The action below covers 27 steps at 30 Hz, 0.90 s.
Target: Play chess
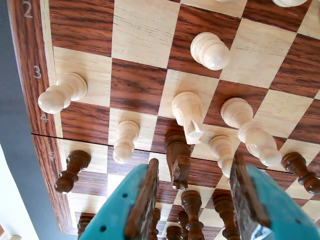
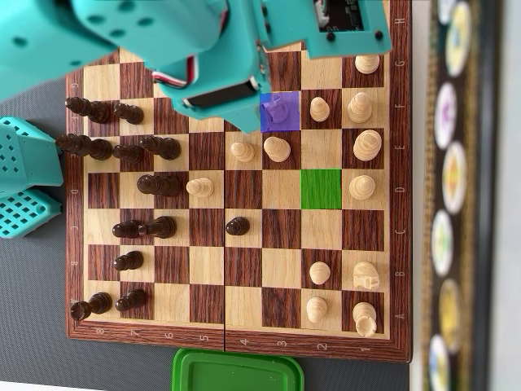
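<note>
Teal arm (image 2: 163, 41) reaches in from the top-left of the overhead view, body angled down to the right. Gripper (image 1: 195, 200) enters the wrist view from the bottom edge, jaws apart, brown-lined fingers (image 1: 142, 205) empty, nothing between them.

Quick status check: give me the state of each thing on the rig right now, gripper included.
gripper: open, jaws apart above the board, holding nothing
chessboard: flat, mid-game, pieces spread
purple-marked square: partly covered by the arm
green-marked square: empty
white knight: upright on its square, ahead of the jaws
dark knight: upright, just ahead of the jaws
green lid: lying off the board, at its edge
</note>
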{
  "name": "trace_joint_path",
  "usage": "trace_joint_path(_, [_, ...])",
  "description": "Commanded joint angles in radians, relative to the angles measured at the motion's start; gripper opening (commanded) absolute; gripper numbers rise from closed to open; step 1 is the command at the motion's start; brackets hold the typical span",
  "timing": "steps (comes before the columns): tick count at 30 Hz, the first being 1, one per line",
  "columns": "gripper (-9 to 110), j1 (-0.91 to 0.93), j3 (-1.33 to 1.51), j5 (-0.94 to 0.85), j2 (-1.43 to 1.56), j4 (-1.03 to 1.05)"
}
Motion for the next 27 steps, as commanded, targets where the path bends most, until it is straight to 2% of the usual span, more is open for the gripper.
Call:
trace_joint_path(1, [20, 0.012, -0.044, -0.005, -0.002, -0.008])
trace_joint_path(23, [20, 0.052, -0.109, -0.029, -0.087, -0.048])
trace_joint_path(27, [15, 0.054, -0.109, -0.028, -0.087, -0.048])
